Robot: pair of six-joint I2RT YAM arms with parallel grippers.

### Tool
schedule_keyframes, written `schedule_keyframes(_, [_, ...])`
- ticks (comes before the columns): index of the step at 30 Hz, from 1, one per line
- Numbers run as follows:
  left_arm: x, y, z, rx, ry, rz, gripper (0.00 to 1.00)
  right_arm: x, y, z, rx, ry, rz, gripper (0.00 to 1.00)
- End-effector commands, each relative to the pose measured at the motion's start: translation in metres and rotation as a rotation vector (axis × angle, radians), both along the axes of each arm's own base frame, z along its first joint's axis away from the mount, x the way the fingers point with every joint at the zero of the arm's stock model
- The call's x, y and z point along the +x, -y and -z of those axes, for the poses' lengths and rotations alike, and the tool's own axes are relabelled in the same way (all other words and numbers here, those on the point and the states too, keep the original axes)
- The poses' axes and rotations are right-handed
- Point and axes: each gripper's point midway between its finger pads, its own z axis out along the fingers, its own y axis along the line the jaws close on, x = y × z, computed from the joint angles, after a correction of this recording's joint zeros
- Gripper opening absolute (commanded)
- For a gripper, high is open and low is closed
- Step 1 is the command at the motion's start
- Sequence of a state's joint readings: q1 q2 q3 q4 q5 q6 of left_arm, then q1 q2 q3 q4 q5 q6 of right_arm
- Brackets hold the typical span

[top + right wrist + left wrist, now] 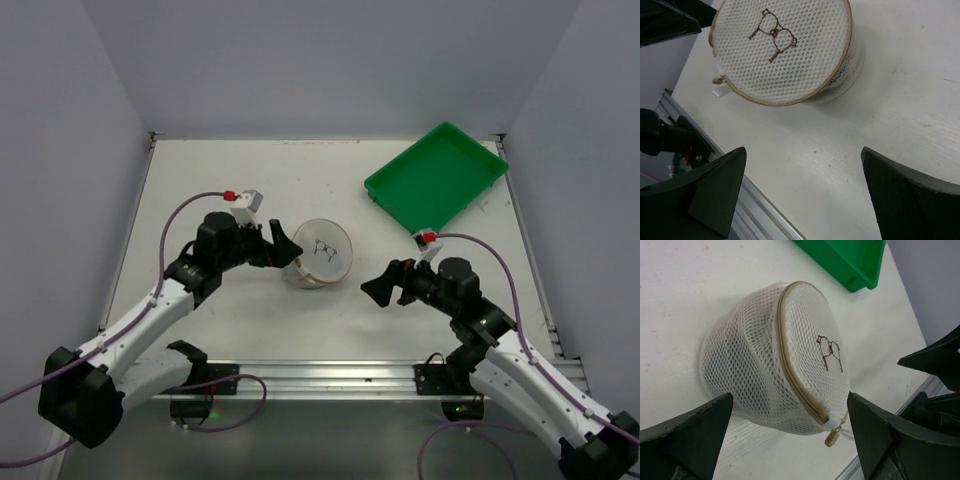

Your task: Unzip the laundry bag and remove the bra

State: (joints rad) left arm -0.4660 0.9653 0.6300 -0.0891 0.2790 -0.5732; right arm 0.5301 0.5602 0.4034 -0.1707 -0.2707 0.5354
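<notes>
**Position.** The laundry bag [318, 254] stands on the table [220, 180] between the two arms, well apart from the green tray [437, 176]. It is tilted, with its drawn face turned up and toward the right arm.

**Tools.** The left tool [283, 245] is released, its jaws spread wide on either side of the bag's mesh wall and gripping nothing. The right tool [385, 283] is also spread wide and empty, a short way off from the bag.

**Condition.** The tan zip [785, 355] appears closed around the rim. Its puller [831, 438] hangs at the near, lower edge. No bra is visible.

**Assessment.** Unzipping has apparently not begun. Next, one tool should steady the body while the other pinches the small puller and draws it around the rim.
</notes>
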Motion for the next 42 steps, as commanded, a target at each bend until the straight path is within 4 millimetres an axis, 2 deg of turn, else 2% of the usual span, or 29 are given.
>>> schedule_keyframes(1, [0.012,0.006,-0.016,0.065,0.058,0.075,1.00,0.013,-0.006,-0.015,0.004,0.027,0.074,0.99])
schedule_keyframes(2, [0.018,0.006,-0.010,0.087,0.044,0.079,1.00,0.013,-0.010,-0.016,0.015,0.023,0.072,0.99])
schedule_keyframes(3, [0.028,0.003,-0.019,0.101,0.070,0.076,1.00,0.011,-0.015,-0.015,0.017,0.016,0.057,0.99])
schedule_keyframes(5, [0.035,0.002,-0.009,0.116,0.019,0.093,1.00,0.009,-0.021,-0.017,0.028,0.013,0.049,0.99])
schedule_keyframes(6, [0.042,-0.001,-0.012,0.110,0.023,0.092,1.00,0.005,-0.025,-0.017,0.026,0.008,0.033,0.99])
schedule_keyframes(9, [0.040,0.015,-0.006,0.057,-0.012,0.199,0.99,0.004,-0.030,-0.015,-0.019,0.009,0.045,0.99])
schedule_keyframes(10, [0.036,0.019,-0.010,0.038,-0.009,0.231,0.99,0.005,-0.030,-0.015,-0.026,0.011,0.052,0.99])
schedule_keyframes(11, [0.035,0.024,-0.003,0.027,-0.037,0.262,0.97,0.004,-0.032,-0.015,-0.028,0.009,0.048,0.99])
schedule_keyframes(13, [0.029,0.030,-0.003,0.002,-0.056,0.309,0.90,0.002,-0.038,-0.018,-0.015,0.011,0.036,0.99])
schedule_keyframes(14, [0.029,0.031,0.003,0.002,-0.074,0.311,0.84,0.003,-0.039,-0.020,-0.009,0.011,0.046,0.99])
schedule_keyframes(19, [0.022,0.034,0.008,-0.016,-0.092,0.338,0.71,-0.001,-0.053,-0.024,-0.032,0.019,0.027,0.99])
schedule_keyframes(21, [0.019,0.034,0.011,-0.017,-0.102,0.335,0.51,-0.003,-0.060,-0.023,-0.054,0.014,0.014,0.99])
schedule_keyframes(22, [0.018,0.033,0.010,-0.021,-0.107,0.329,0.33,-0.003,-0.065,-0.030,-0.041,0.022,0.008,0.99])
schedule_keyframes(24, [0.009,0.035,0.013,-0.044,-0.120,0.322,0.17,-0.011,-0.075,-0.032,-0.038,0.026,-0.008,0.99])
schedule_keyframes(25, [0.005,0.035,0.007,-0.059,-0.101,0.314,0.04,-0.011,-0.079,-0.037,-0.030,0.034,-0.005,0.99])
schedule_keyframes(26, [0.003,0.034,0.006,-0.068,-0.095,0.296,0.00,-0.014,-0.083,-0.039,-0.027,0.032,-0.002,0.99])
schedule_keyframes(27, [-0.004,0.033,0.013,-0.096,-0.126,0.267,0.00,-0.023,-0.091,-0.037,-0.041,0.030,-0.021,0.99])
schedule_keyframes(28, [-0.003,0.032,0.002,-0.122,-0.081,0.238,0.00,-0.018,-0.091,-0.043,-0.048,0.040,0.017,0.99])
schedule_keyframes(29, [-0.008,0.029,0.010,-0.133,-0.102,0.215,0.00,-0.024,-0.097,-0.044,-0.047,0.034,0.009,0.99])
schedule_keyframes(31, [-0.011,0.028,-0.005,-0.207,-0.091,0.147,0.00,-0.020,-0.103,-0.047,-0.076,0.039,0.050,0.99])
schedule_keyframes(32, [-0.014,0.027,-0.005,-0.226,-0.091,0.124,0.00,-0.020,-0.106,-0.049,-0.079,0.033,0.065,0.99])
schedule_keyframes(33, [-0.015,0.025,0.000,-0.254,-0.115,0.065,0.00,-0.024,-0.113,-0.059,-0.070,0.037,0.063,0.99])
schedule_keyframes(34, [-0.018,0.022,-0.010,-0.284,-0.091,0.041,0.00,-0.021,-0.113,-0.050,-0.110,0.021,0.108,0.99])
schedule_keyframes(35, [-0.021,0.020,-0.003,-0.294,-0.104,0.015,0.00,-0.025,-0.118,-0.050,-0.116,0.020,0.109,0.99])
schedule_keyframes(36, [-0.018,0.016,-0.005,-0.321,-0.110,-0.041,0.00,-0.024,-0.122,-0.056,-0.109,0.018,0.124,0.99])
schedule_keyframes(37, [-0.019,0.012,-0.010,-0.342,-0.098,-0.063,0.00,-0.024,-0.123,-0.045,-0.153,0.002,0.139,0.98])
schedule_keyframes(39, [-0.018,0.006,-0.004,-0.372,-0.122,-0.131,0.00,-0.025,-0.132,-0.050,-0.138,-0.019,0.162,0.96])
schedule_keyframes(40, [-0.020,0.004,-0.006,-0.391,-0.118,-0.146,0.00,-0.027,-0.133,-0.046,-0.144,-0.042,0.171,0.95])
schedule_keyframes(42, [-0.022,0.001,0.004,-0.410,-0.146,-0.183,0.00,-0.028,-0.139,-0.040,-0.159,-0.060,0.166,0.90])
